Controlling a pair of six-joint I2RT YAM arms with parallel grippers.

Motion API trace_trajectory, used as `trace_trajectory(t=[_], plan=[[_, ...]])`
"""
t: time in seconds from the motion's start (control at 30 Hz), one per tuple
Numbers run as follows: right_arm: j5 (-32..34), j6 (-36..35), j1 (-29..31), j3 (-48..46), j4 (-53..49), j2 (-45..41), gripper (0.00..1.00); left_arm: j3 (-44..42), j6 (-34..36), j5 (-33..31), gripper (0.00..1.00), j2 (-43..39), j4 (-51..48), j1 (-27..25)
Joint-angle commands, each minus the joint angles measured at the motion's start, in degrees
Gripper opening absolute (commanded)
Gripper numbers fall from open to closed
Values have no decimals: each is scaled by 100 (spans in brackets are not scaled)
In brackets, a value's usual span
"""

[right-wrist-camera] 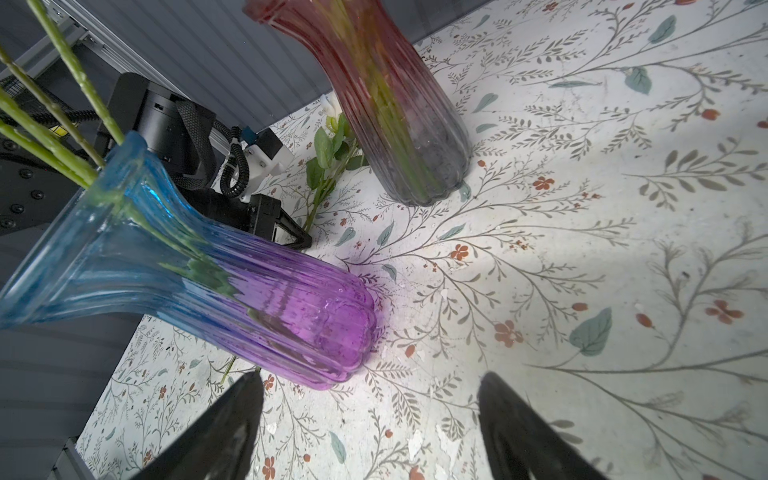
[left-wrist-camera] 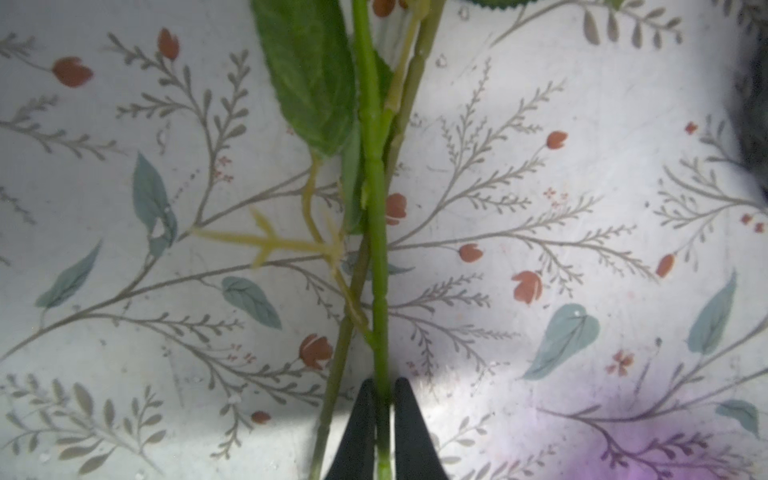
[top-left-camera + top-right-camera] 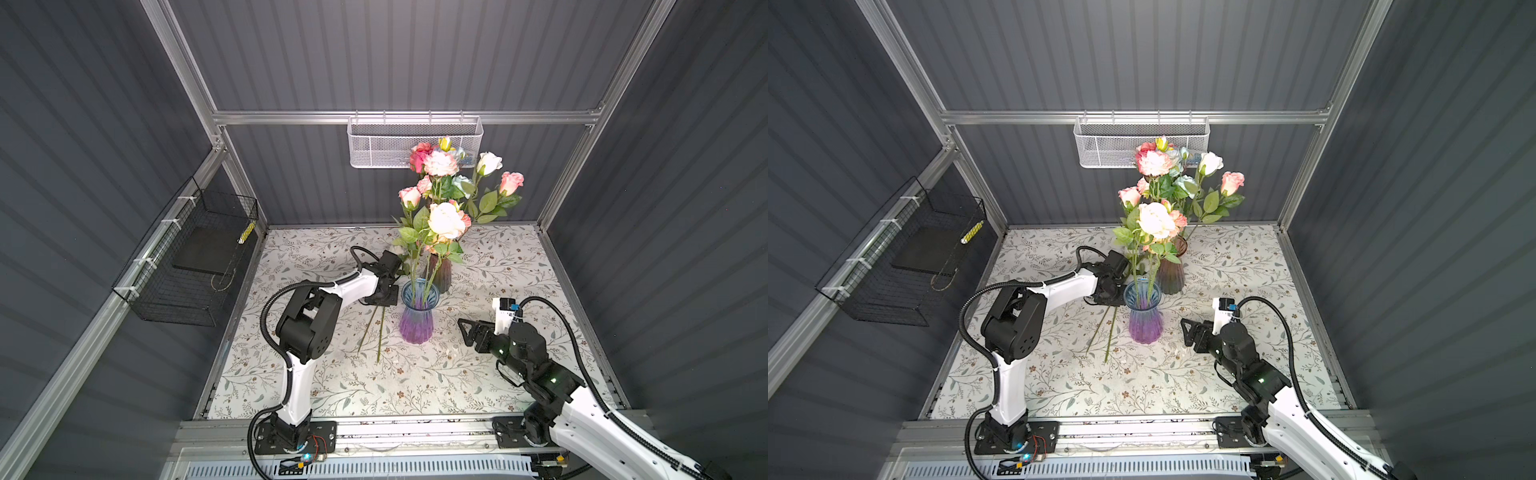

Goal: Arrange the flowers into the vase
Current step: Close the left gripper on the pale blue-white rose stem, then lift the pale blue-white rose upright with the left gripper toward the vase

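A blue-to-purple glass vase (image 3: pixel 417 316) (image 1: pixel 232 286) stands mid-table and holds several flowers (image 3: pixel 445 220). Just left of it, two loose flower stems (image 3: pixel 380 336) (image 3: pixel 1109 338) lie on the table. My left gripper (image 3: pixel 380 300) (image 2: pixel 384 395) is low over them, shut on the bright green stem (image 2: pixel 376 249). A duller stem (image 2: pixel 337 374) lies right beside the held one, outside the fingers. Their blooms lie beyond the gripper, toward the back. To the right of the vase, my right gripper (image 3: pixel 464 330) (image 1: pixel 372 375) is open with nothing between its fingers.
A second, dark red and smoky vase (image 3: pixel 441 272) (image 1: pixel 399 108) full of flowers (image 3: pixel 440 163) stands close behind the blue one. A white mesh basket (image 3: pixel 415 141) hangs on the back wall, and a black wire basket (image 3: pixel 187 266) on the left wall.
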Motion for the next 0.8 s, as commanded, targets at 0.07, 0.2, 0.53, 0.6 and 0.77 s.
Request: trace_trajectory(t=[0.07,0.2,0.53,0.6,0.77], plan=[[81,13,-16,-46,108,-30,83,73,119,-23,4,109,-174,-26],[76,16,-26,-38,107,-19,83,-17,110,-23,0,-113,-150,-25],[25,-23,-25,78,79,22,83,-443,-43,-70,0,-1166,8,-2],[5,-12,-31,107,67,22,83,-512,-74,-80,0,-1335,40,34],[-56,-23,-30,198,1,5,83,-769,-137,-116,0,-1752,99,165]])
